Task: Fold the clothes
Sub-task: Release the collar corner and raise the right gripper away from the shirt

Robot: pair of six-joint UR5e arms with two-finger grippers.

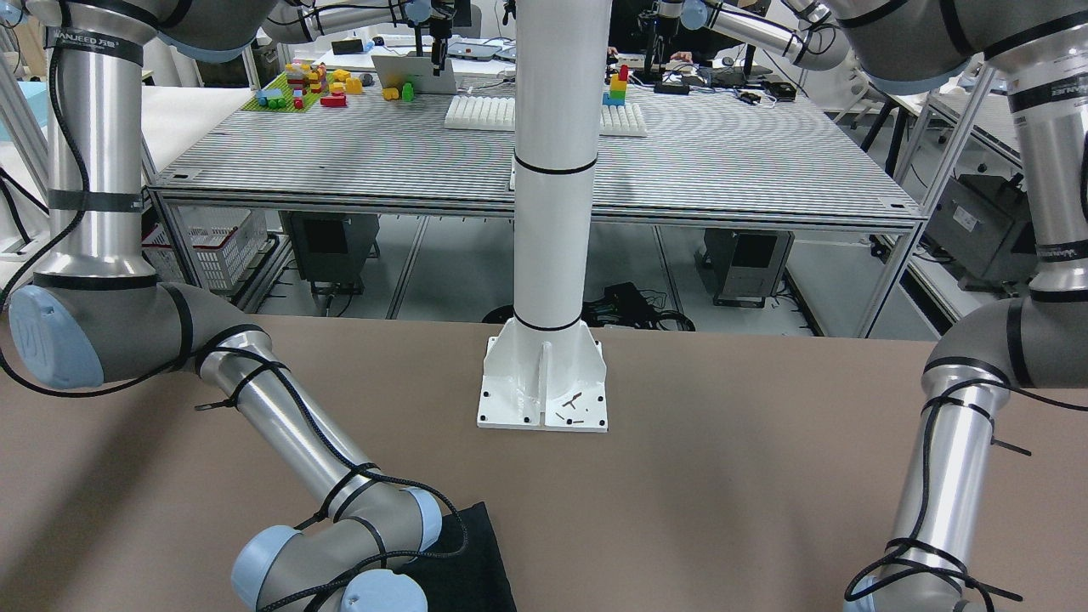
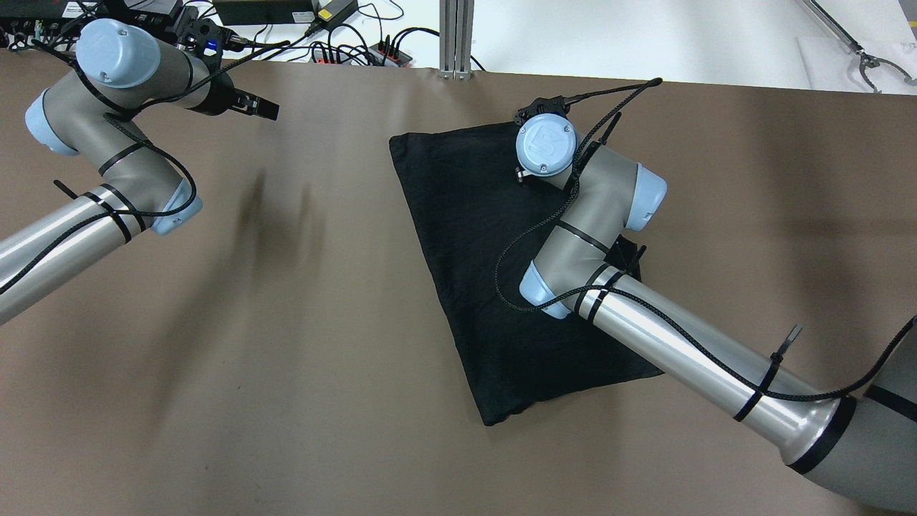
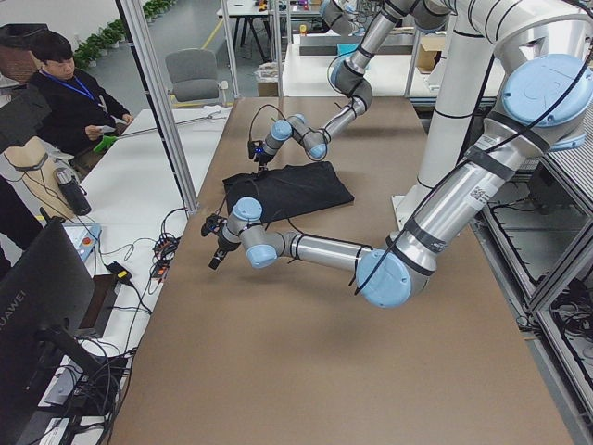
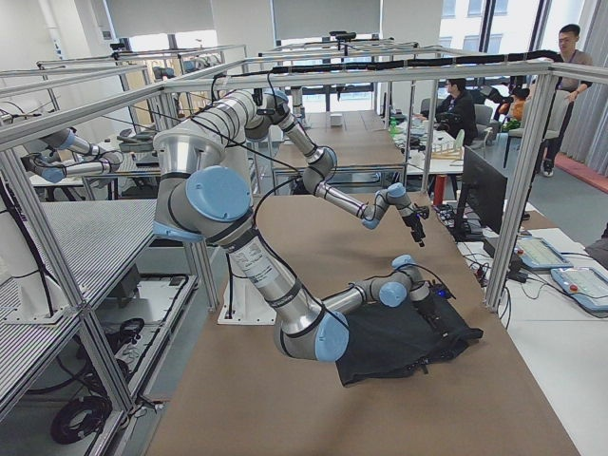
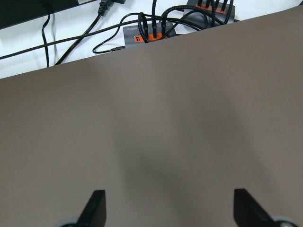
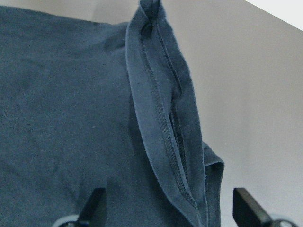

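Front-facing view: a brown bench (image 1: pixel 722 476) with a white post (image 1: pixel 552 212) bolted at its middle. One corner of a black garment (image 1: pixel 476 561) shows at the bottom edge, partly under the right arm (image 1: pixel 289 433). Neither end effector shows in this view.

Overhead view: the garment lies flat on the bench, folded to a rough rectangle set at a slant, right of centre. The right arm reaches across it, and its wrist sits over the garment's far corner, hiding the fingers below. The left end effector (image 2: pixel 252 107) hangs near the bench's far left edge, well apart from the garment.

Left side view: the near arm's tool points down at bare bench, with the garment beyond it under the far arm's wrist.

Right side view: the near arm bends low over the garment; the far arm is raised above bare bench.

Left wrist view: the two fingers are spread wide, with only bare bench between them. A power strip (image 5: pixel 151 33) with cables (image 5: pixel 71 45) lies past the bench edge.

Right wrist view: the right end effector (image 6: pixel 171 208) is spread wide and grips nothing. The garment fills the left side, and a stitched hem fold runs down between the two fingers. Bare bench shows to the right.
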